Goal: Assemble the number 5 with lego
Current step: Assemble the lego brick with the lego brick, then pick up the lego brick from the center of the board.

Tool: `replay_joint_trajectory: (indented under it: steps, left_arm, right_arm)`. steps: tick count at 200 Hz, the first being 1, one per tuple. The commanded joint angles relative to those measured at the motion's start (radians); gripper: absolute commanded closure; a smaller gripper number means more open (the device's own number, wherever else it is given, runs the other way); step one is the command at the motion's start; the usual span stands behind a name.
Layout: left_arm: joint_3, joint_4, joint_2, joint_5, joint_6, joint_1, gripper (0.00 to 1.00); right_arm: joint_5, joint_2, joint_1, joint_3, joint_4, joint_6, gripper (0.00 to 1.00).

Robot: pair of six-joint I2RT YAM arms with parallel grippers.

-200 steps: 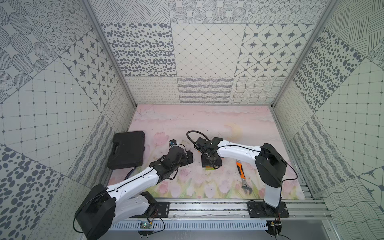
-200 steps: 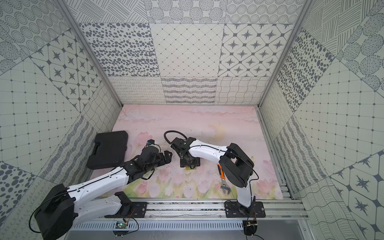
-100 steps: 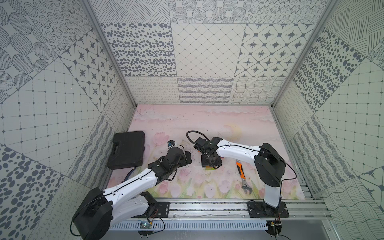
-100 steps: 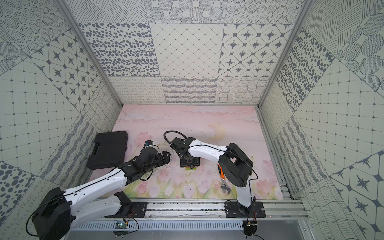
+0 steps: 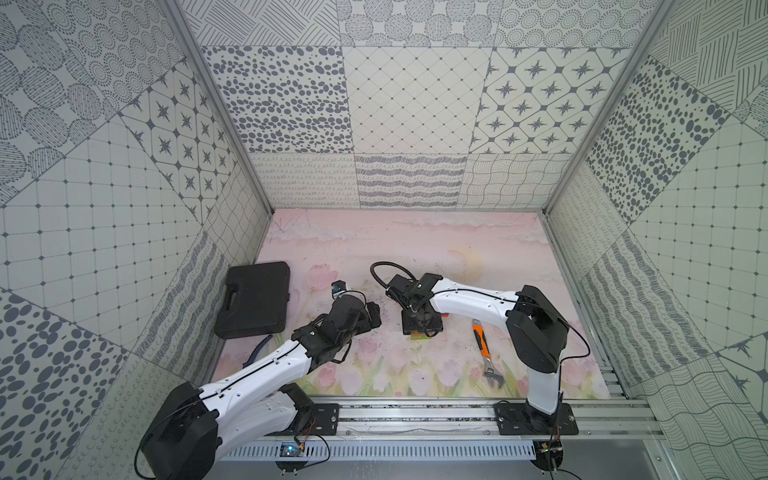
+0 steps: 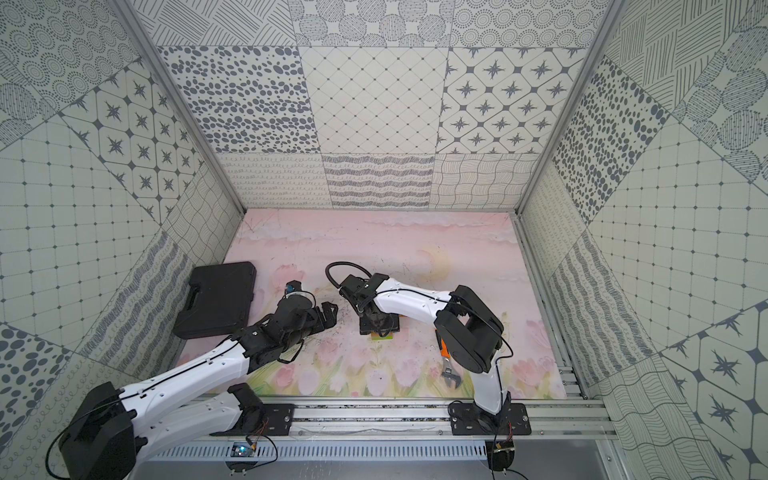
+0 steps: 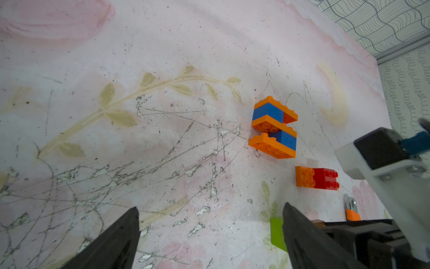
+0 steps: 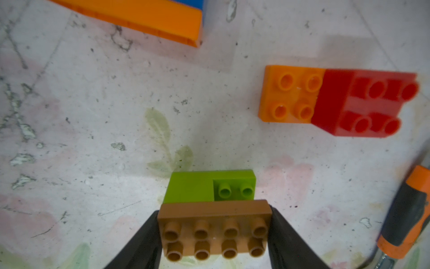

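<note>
My right gripper [image 8: 214, 213] is shut on a brown lego brick [image 8: 215, 233], gripped by its short ends, low over the mat. A lime green brick [image 8: 209, 186] touches the brown one's far side. An orange and red pair [image 8: 332, 100] lies apart from them. The orange and blue lego stack [image 7: 273, 127] lies on its side on the mat. My left gripper [image 7: 210, 206] is open over bare mat, with nothing between its fingers. In both top views the left gripper [image 5: 372, 313] is left of the right gripper [image 5: 422, 326].
An orange-handled wrench [image 5: 486, 353] lies on the mat right of the bricks, near the right arm. A black case [image 5: 254, 299] sits at the left wall. The right arm's cable loops above its wrist.
The left arm has drawn back slightly to the left. The right arm and the bricks have not moved.
</note>
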Motion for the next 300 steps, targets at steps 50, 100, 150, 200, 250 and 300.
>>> replay_joint_trajectory:
  steps: [50,100,150,200,250,300]
  left_arm:
    - [0.006,-0.039,-0.039,-0.028,0.029,0.002,0.01]
    - [0.004,-0.041,-0.045,-0.017,0.022,0.003,0.01]
    - [0.018,-0.041,-0.031,-0.009,0.022,0.003,0.01]
    - [0.026,-0.053,-0.027,-0.008,0.024,0.003,0.01]
    - [0.082,-0.028,0.017,0.032,0.126,0.003,0.01]
    - [0.176,0.067,0.13,0.202,0.222,0.003,0.01]
  right_arm:
    - [0.033,-0.023,0.006,-0.057,0.025,0.001,0.12]
    - [-0.028,-0.028,-0.014,-0.14,0.171,-0.021,0.13]
    - [-0.013,0.049,-0.027,-0.092,0.133,-0.074,0.19]
    - [-0.03,-0.013,-0.026,-0.14,0.156,-0.052,0.34]
    - [0.03,-0.18,-0.041,-0.129,0.073,-0.067,0.37]
    - [-0.013,-0.28,-0.184,-0.155,0.109,-0.129,0.38]
